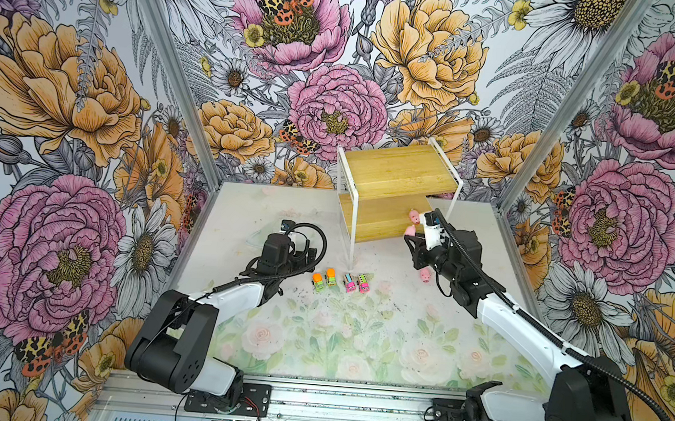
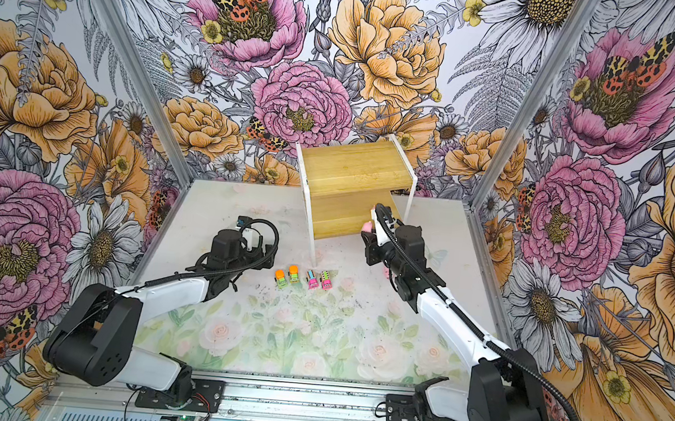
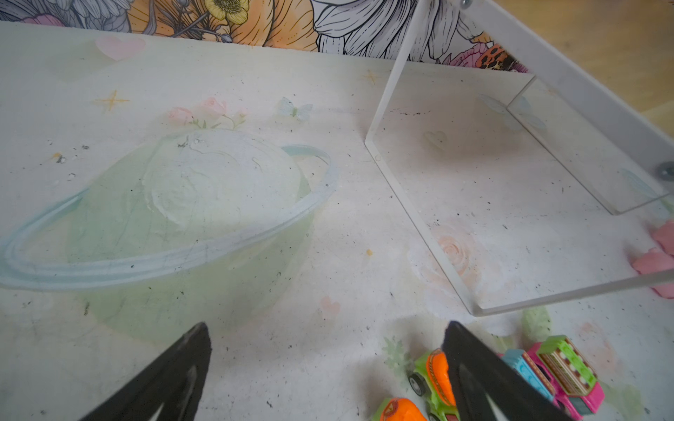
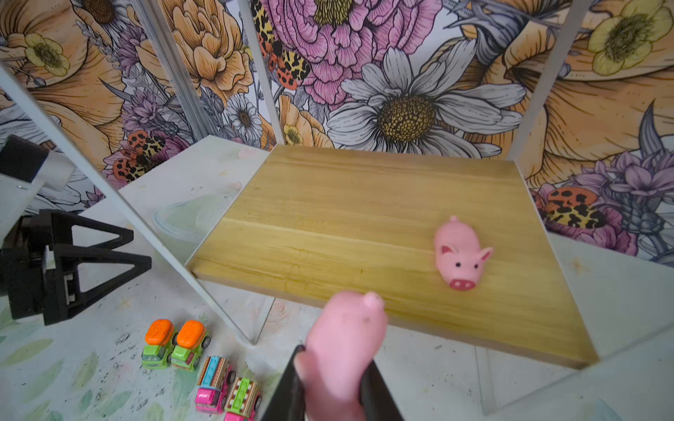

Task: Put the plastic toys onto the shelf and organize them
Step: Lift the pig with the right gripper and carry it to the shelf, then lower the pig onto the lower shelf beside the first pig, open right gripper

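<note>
Right claw [image 4: 333, 368] tight around pink pig [image 4: 346, 328] at front edge of lower board [image 4: 328, 218], another pig beyond; left claw [image 3: 327, 328] spread.

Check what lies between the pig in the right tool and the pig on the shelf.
Nothing. Only bare wood of the shelf separates the held pig from the resting pig, as the right wrist view shows.

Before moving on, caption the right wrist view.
Fingers grip a pink pig at the shelf's lower board, where another pig sits.
</note>
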